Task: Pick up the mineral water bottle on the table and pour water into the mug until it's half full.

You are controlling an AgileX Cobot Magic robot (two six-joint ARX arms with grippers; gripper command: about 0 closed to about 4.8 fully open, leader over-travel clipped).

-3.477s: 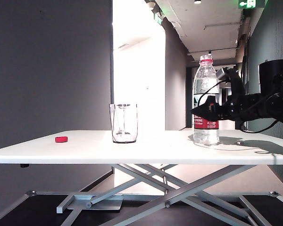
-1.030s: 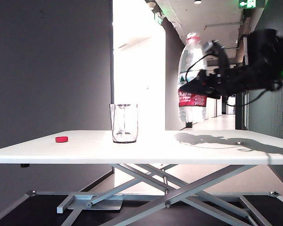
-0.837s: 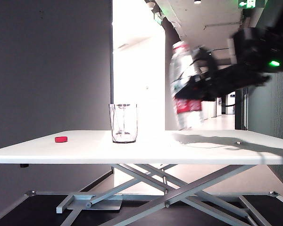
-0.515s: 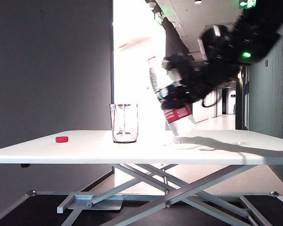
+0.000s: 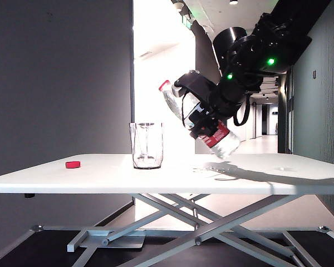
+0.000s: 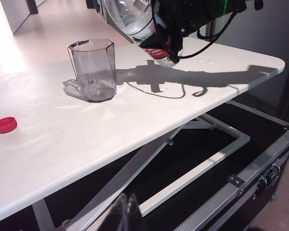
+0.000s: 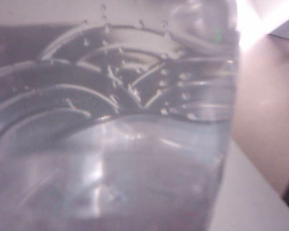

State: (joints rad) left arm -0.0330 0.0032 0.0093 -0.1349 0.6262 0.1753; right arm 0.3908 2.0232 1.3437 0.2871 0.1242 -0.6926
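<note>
The right gripper (image 5: 203, 114) is up in the air over the table (image 5: 267, 181), to the right of the mug (image 5: 146, 145). Its two fingers are shut around the middle of the water bottle (image 5: 197, 119). The bottle is tipped over a lot. Its open neck with the red ring points up and to the left, toward the mug, and its bottom hangs low, close above the table top. The neck is above the mug and a bit to its right. It does not touch the mug.

In the right wrist view the bottle (image 7: 111, 120) fills almost the whole picture, with water and little drops inside.

The mug stands upright on the table and looks empty. A small red cap (image 5: 72, 164) lies on the table, well apart from the mug, on its left.

The left gripper (image 6: 126, 214) is up, higher than the table top, far from the mug (image 6: 93, 70). Its fingers are pressed together and hold nothing.
</note>
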